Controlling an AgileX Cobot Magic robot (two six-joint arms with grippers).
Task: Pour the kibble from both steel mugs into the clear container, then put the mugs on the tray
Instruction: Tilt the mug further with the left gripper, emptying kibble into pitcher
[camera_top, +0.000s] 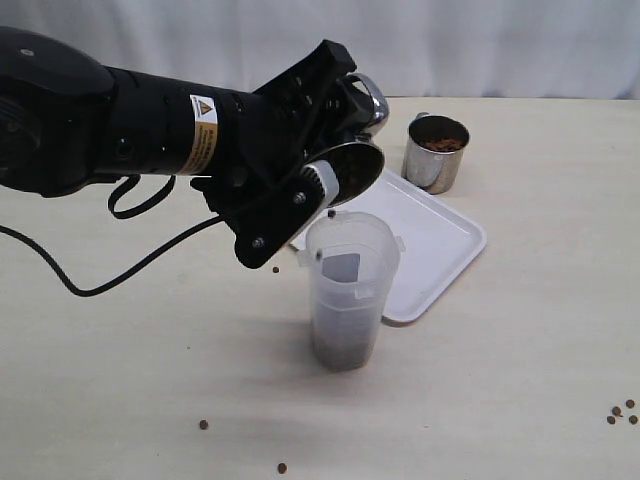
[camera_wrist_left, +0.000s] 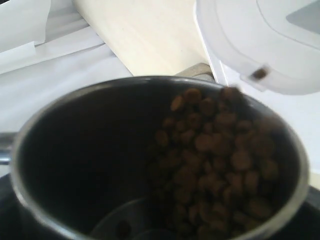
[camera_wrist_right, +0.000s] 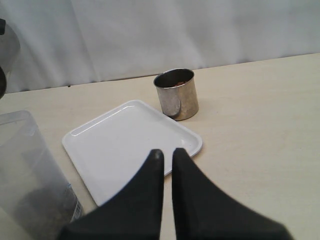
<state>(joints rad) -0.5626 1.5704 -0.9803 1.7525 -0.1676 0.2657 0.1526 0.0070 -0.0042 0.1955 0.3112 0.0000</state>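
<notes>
L tool (camera_top: 335, 125) has its jaws spread wide round a shiny stainless-steel cylindrical mug (camera_top: 360, 165), gripping it and tipping it mouth-down over the tall translucent plastic canister (camera_top: 350, 285). Canister stands upright on the pale bench (camera_top: 520, 350) near centre, at the near-left edge of the flat white rectangular tray (camera_top: 440, 245).

In the L wrist view, small dark-brown kibble pellets (camera_wrist_left: 215, 150) sit piled at the mug's low lip, w/ one in the air by the canister rim. No layer of kibble covers the canister bottom yet. So pour no. 1 looks underway, not finished: a fair bit is left in the mug. A few stray pellets (camera_top: 203, 424) lie on the bench, near left and near right. Prob. spill.

R tool (camera_wrist_right: 167, 152) is closed w/ nothing in it, held back short of the tray. The second steel mug (camera_top: 437, 152), w/ kibble inside, stands upright on the bench just beyond the tray's far edge, neither tool on it.

Left to do, as I judge it: finish this pour, empty mug no. 2, set both on the tray. No mug there yet.
</notes>
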